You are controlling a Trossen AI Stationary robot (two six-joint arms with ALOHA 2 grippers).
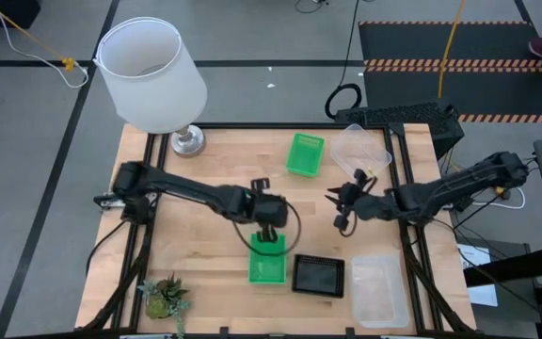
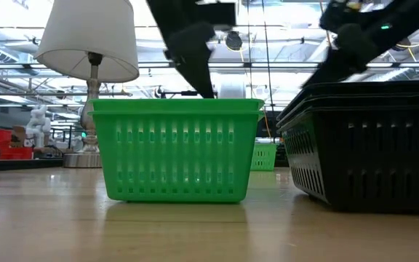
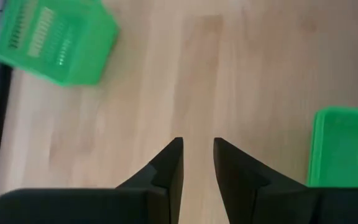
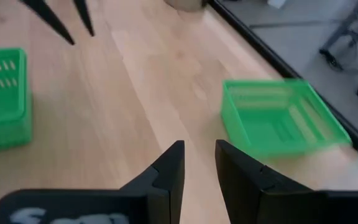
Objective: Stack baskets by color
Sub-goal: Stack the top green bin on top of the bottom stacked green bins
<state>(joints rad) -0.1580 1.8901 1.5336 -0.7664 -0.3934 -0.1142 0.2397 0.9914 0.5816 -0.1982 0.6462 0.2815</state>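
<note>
- The left gripper (image 1: 269, 233) sits just left of centre in the high view, right at the far edge of the green stack (image 1: 267, 259) at lower centre. In the left wrist view its fingers (image 3: 169, 168) stand a narrow gap apart with only bare table (image 3: 229, 74) between them, so it holds nothing.
- That green stack looks like more than one basket nested, though the count cannot be read; the low view shows it as one green basket (image 2: 177, 149) filling the middle of the frame.
- A lone green basket (image 1: 305, 153) rests at upper centre, well apart from the stack, so green is judged unfinished.
- The black stack (image 1: 319, 275) stands just right of the green one at lower centre; its doubled rim (image 2: 355, 94) in the low view suggests nesting, so black appears done or close to it.
- The right gripper (image 1: 340, 209) hovers right of centre over bare wood, its fingers (image 4: 235, 165) slightly apart and empty, facing the lone green basket.
- One clear basket (image 1: 359, 146) lies at upper right and the clear stack (image 1: 379, 290) at lower right, well apart, so clear also seems unfinished.
</note>
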